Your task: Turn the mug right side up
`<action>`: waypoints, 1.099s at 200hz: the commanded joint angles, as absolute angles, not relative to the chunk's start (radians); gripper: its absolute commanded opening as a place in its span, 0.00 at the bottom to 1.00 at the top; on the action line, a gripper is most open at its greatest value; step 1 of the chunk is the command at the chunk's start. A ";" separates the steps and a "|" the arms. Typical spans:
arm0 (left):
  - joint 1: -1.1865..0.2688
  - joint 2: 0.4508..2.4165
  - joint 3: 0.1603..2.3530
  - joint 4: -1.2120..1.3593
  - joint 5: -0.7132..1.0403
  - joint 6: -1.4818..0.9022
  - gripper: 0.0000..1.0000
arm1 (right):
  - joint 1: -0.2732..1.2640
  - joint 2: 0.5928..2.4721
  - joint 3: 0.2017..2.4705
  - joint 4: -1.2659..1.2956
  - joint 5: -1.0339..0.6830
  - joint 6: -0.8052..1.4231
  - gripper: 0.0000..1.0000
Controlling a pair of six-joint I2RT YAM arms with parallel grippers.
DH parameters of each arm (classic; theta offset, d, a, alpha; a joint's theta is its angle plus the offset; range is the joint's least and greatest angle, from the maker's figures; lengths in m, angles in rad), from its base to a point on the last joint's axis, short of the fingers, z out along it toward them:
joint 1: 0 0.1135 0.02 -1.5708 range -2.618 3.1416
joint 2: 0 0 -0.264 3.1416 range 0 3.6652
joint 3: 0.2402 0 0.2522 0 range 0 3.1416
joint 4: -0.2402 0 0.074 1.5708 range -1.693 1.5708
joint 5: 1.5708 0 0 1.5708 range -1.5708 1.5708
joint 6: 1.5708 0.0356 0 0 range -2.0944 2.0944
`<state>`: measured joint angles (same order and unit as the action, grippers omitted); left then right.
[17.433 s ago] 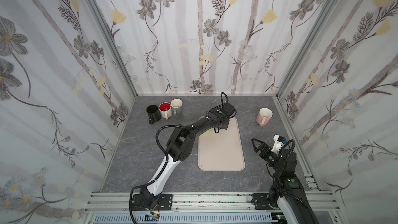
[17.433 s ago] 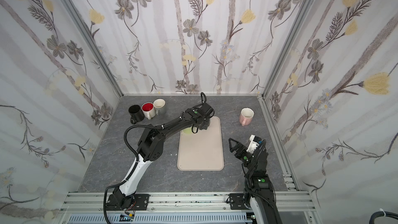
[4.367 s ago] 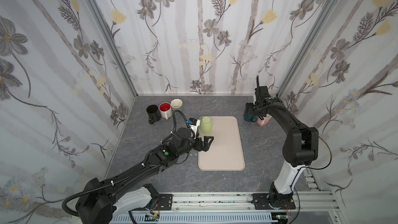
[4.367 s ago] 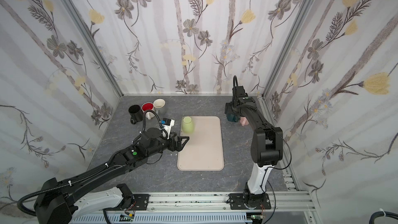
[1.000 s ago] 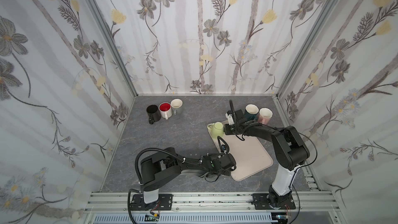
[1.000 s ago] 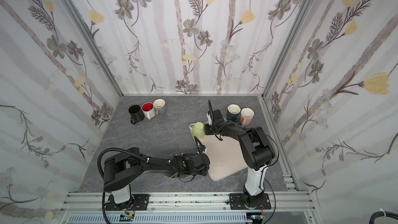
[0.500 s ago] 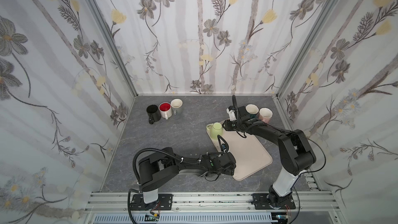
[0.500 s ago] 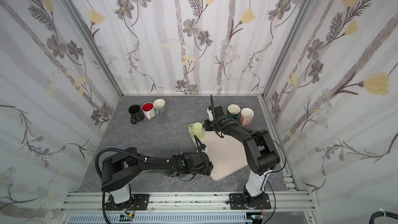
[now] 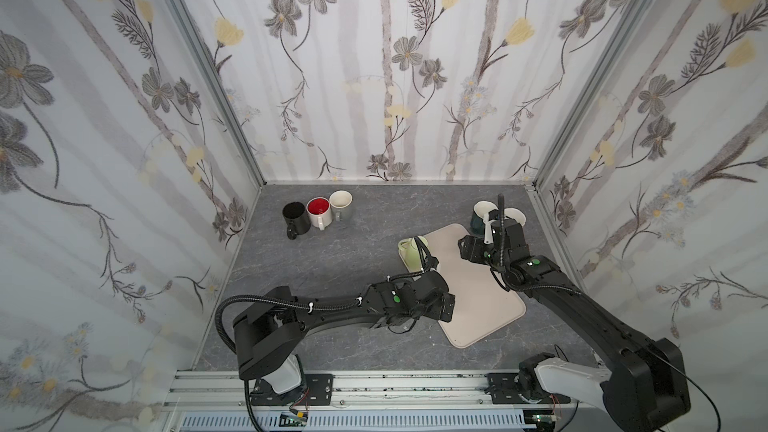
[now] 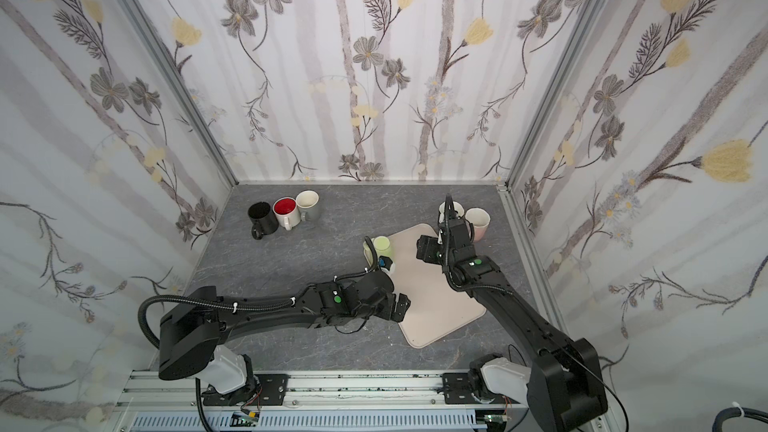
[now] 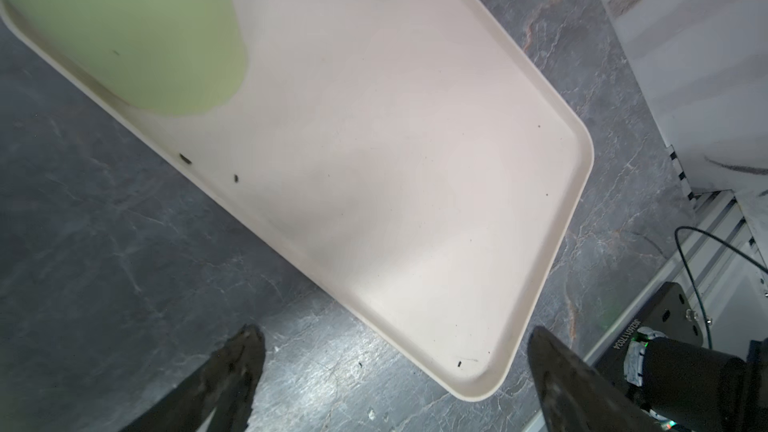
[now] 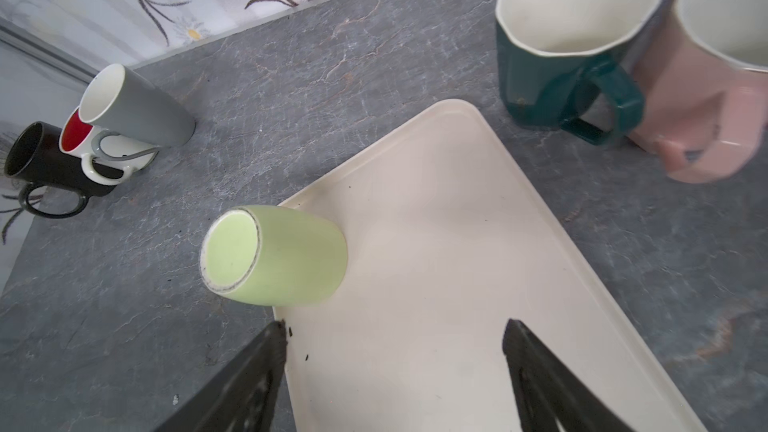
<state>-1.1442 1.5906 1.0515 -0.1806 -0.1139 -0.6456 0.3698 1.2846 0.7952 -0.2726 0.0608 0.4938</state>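
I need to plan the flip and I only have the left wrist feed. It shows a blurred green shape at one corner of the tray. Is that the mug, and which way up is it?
Observer: Yes, that's the green mug. Its flat base faces up, so it stands upside down at a corner of the tray.
Operator: Is the right gripper on it?
Observer: No. The right gripper is open above the tray, apart from the mug and holding nothing.
Operator: Anything else close by?
Observer: A teal mug and a pink mug stand upright beside the tray.
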 commanded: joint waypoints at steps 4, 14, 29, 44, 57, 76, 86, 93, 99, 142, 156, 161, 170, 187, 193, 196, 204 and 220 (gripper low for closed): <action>-1.076 1.557 1.100 -0.239 -0.066 -0.534 1.00 | 0.346 1.166 0.697 -0.393 0.189 0.574 0.87; -1.036 1.552 1.122 -0.249 -0.049 -0.514 1.00 | 0.330 1.120 0.659 -0.415 0.174 0.597 0.89; -0.976 1.547 1.143 -0.254 -0.006 -0.492 1.00 | 0.301 1.064 0.608 -0.436 0.145 0.632 0.89; -0.917 1.546 1.163 -0.253 0.024 -0.474 1.00 | 0.284 1.028 0.560 -0.449 0.143 0.675 0.87; -0.868 1.554 1.175 -0.249 0.054 -0.469 1.00 | 0.270 1.018 0.519 -0.449 0.138 0.702 0.84; -0.826 1.555 1.193 -0.258 0.089 -0.454 1.00 | 0.241 1.031 0.482 -0.449 0.141 0.728 0.82; -0.821 1.547 1.190 -0.258 0.093 -0.443 1.00 | 0.216 1.047 0.466 -0.449 0.142 0.740 0.82; -0.819 1.539 1.188 -0.259 0.093 -0.438 1.00 | 0.196 1.061 0.458 -0.449 0.139 0.748 0.82; -0.818 1.531 1.183 -0.258 0.093 -0.435 1.00 | 0.180 1.071 0.454 -0.449 0.132 0.756 0.81; -0.817 1.478 1.117 -0.240 0.095 -0.430 1.00 | 0.093 1.091 0.420 -0.454 0.091 0.809 0.77; -0.817 1.462 1.098 -0.233 0.094 -0.428 1.00 | 0.075 1.080 0.419 -0.476 0.118 0.828 0.77; -0.818 1.457 1.093 -0.229 0.095 -0.427 1.00 | 0.067 1.077 0.419 -0.484 0.131 0.835 0.77; -0.818 1.446 1.084 -0.225 0.094 -0.422 1.00 | 0.056 1.071 0.421 -0.497 0.152 0.847 0.76; -0.818 1.430 1.070 -0.221 0.092 -0.415 1.00 | 0.032 1.063 0.421 -0.515 0.163 0.860 0.76; -0.818 1.425 1.067 -0.221 0.092 -0.411 1.00 | 0.024 1.061 0.422 -0.522 0.160 0.865 0.76; -0.818 1.424 1.065 -0.221 0.093 -0.410 1.00 | 0.022 1.059 0.423 -0.524 0.157 0.866 0.76; -0.817 1.418 1.061 -0.220 0.094 -0.404 1.00 | 0.014 1.054 0.425 -0.536 0.156 0.872 0.76; -0.817 1.411 1.053 -0.226 0.095 -0.394 1.00 | 0.002 1.038 0.432 -0.562 0.159 0.885 0.76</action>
<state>-0.8192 1.4254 1.0618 -0.2436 0.0975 -0.4206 0.0143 1.0523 0.4206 -0.5289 0.1349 0.8413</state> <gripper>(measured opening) 0.997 0.757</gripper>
